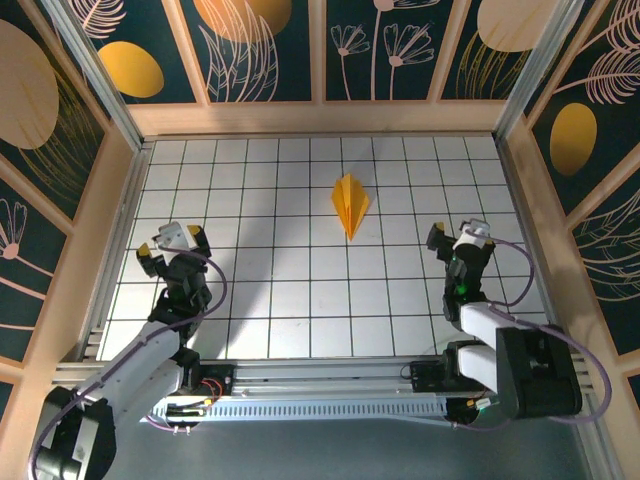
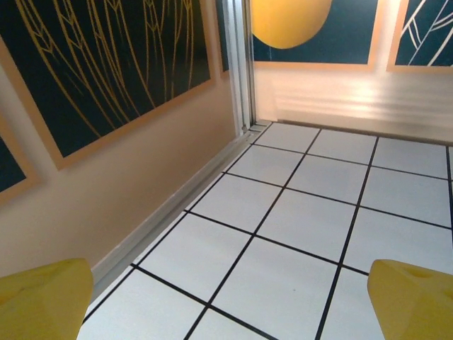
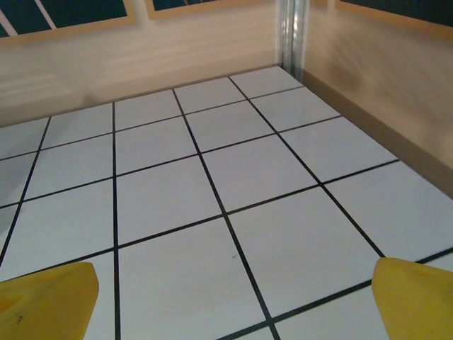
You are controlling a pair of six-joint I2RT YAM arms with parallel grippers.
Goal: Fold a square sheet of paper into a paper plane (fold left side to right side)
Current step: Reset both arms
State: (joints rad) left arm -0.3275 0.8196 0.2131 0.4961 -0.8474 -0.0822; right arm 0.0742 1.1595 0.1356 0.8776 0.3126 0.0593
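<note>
The paper plane (image 1: 349, 204) lies flat on the white grid table (image 1: 300, 300) in the upper middle, a narrow yellow-orange dart with a centre crease, its point toward the arms. My left gripper (image 1: 172, 243) stands open at the left side of the table, far from the plane, with nothing between its yellow fingertips (image 2: 42, 297). Over at the right, my right gripper (image 1: 455, 238) is open too and holds nothing; its yellow fingertips (image 3: 46, 301) frame bare tiles. Both grippers are well apart from the paper.
Wooden walls with dark floral panels (image 1: 260, 50) enclose the table on three sides. The left wall (image 2: 106, 177) runs close beside my left gripper. The right wall (image 3: 396, 106) stands near my right gripper. A metal rail (image 1: 320, 385) carries the arm bases.
</note>
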